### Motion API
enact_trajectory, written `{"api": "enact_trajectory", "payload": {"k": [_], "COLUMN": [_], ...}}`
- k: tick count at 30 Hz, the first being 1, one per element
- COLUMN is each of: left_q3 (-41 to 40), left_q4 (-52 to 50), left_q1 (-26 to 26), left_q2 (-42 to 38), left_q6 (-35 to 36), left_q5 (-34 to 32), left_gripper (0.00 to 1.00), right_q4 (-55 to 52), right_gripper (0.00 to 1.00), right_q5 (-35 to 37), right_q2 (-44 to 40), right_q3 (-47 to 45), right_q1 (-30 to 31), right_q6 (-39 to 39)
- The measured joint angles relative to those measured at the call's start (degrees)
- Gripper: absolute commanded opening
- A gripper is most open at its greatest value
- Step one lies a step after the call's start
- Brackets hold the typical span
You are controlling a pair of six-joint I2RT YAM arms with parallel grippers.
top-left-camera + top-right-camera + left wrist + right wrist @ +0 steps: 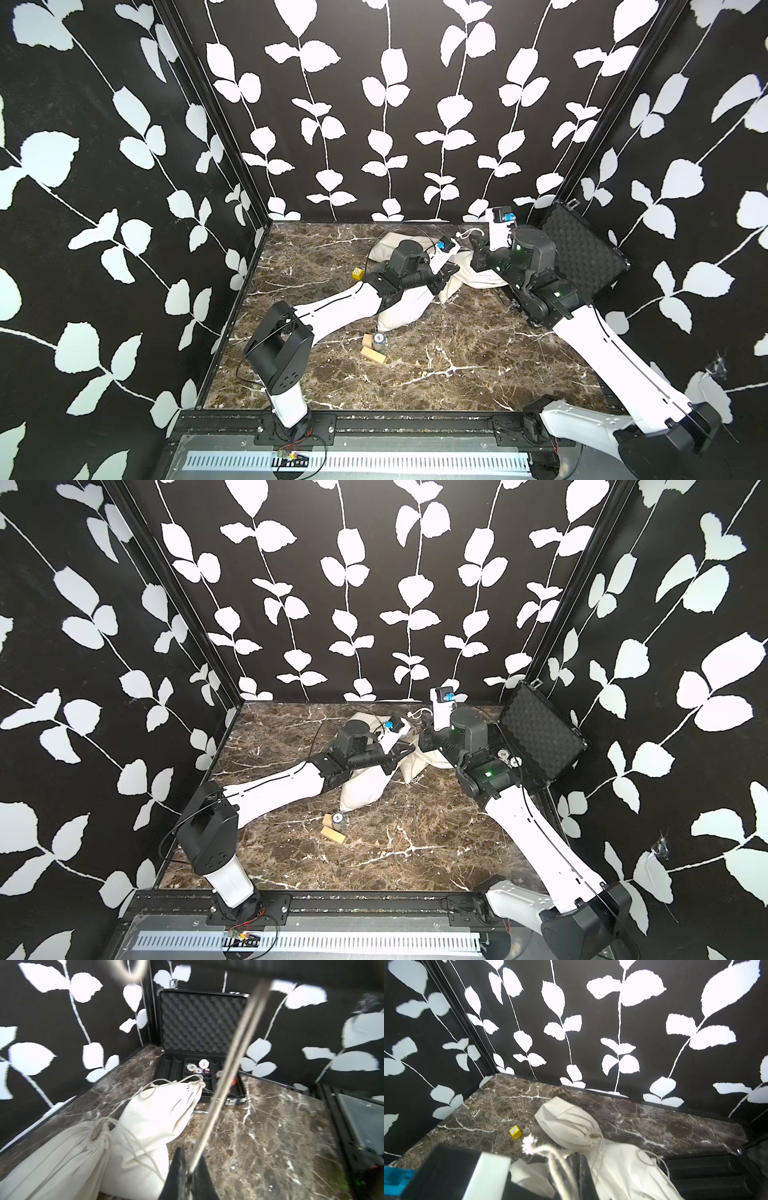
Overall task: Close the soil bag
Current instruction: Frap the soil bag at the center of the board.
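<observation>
Three cream cloth drawstring bags lie together at the back of the marble table; the soil bag (461,280) (419,766) is the middle one, under both grippers. My left gripper (451,270) (409,750) (190,1174) is shut on a pale drawstring (228,1064) that runs taut away from its jaws. My right gripper (478,255) (424,733) (576,1155) is shut too, with a frayed-ended drawstring (556,1163) running along its fingers. The soil bag's neck (197,1084) is gathered beside the case. I cannot trace which bag either cord belongs to.
An open black case (582,249) (203,1022) holding poker chips stands at the back right, close to the right arm. A yellow die (357,273) (515,1132) lies left of the bags. Wooden blocks (374,355) and a small can (379,340) sit mid-table.
</observation>
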Motion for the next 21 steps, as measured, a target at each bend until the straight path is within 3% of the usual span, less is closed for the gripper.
{"api": "enact_trajectory", "payload": {"k": [5, 13, 21], "left_q3": [-0.8, -1.8, -4.8], "left_q4": [-0.9, -0.7, -9.8], "left_q1": [-1.5, -4.9, -2.4], "left_q2": [0.3, 4.1, 8.9], "left_q6": [0.6, -2.5, -5.7], "left_q5": [-7.7, -17.9, -30.6], "left_gripper": [0.02, 0.22, 0.23], "right_q4": [-4.7, -12.7, -13.7], "right_gripper": [0.0, 0.0, 0.0], "right_q5": [0.1, -1.0, -0.3], "right_q2": [-1.4, -2.8, -7.9], "right_q3": [-0.8, -0.8, -2.5], "right_q1": [-0.5, -3.2, -7.7], "right_q6": [-1.0, -2.7, -3.1]}}
